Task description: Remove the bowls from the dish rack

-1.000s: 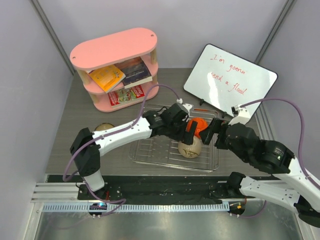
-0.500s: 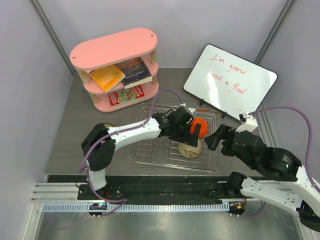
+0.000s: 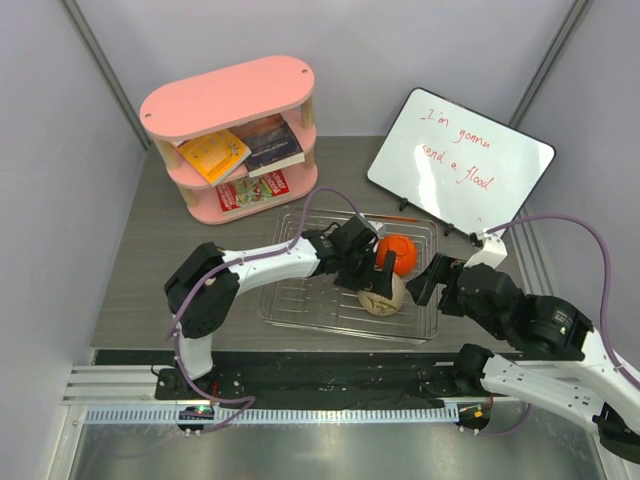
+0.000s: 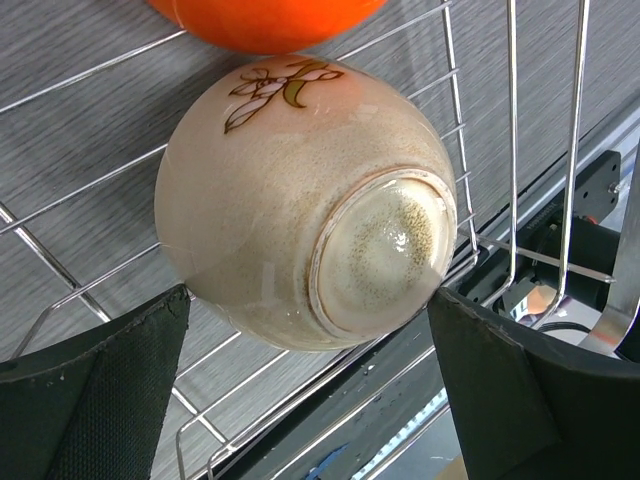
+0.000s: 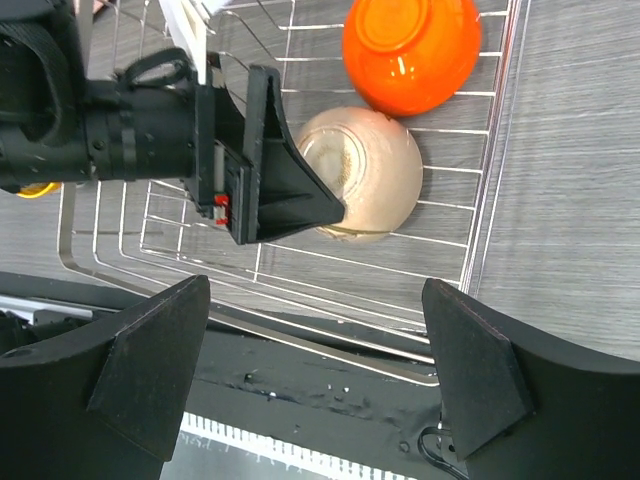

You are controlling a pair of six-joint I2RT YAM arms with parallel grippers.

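The silver wire dish rack [image 3: 300,300] lies mid-table. Two bowls lie in it upside down: an orange-red bowl [image 3: 398,252] and, just nearer, a cream bowl [image 3: 388,296] with a leaf pattern. My left gripper [image 3: 378,281] is open over the cream bowl. In the left wrist view its gripper [image 4: 308,300] has one finger on each side of the cream bowl [image 4: 290,200], with the orange-red bowl [image 4: 265,15] beyond. My right gripper [image 3: 428,281] is open and empty at the rack's right edge. In the right wrist view the gripper [image 5: 317,290] looks over the cream bowl [image 5: 380,165] and the orange-red bowl [image 5: 410,50].
A pink oval shelf [image 3: 235,100] with books stands at the back left. A whiteboard [image 3: 460,160] leans at the back right. The rack's raised rim [image 5: 490,170] runs beside the bowls. The black table edge [image 5: 330,370] lies just nearer than the rack.
My left gripper has moved down over the cream bowl. My right gripper has drawn back a little to the right.
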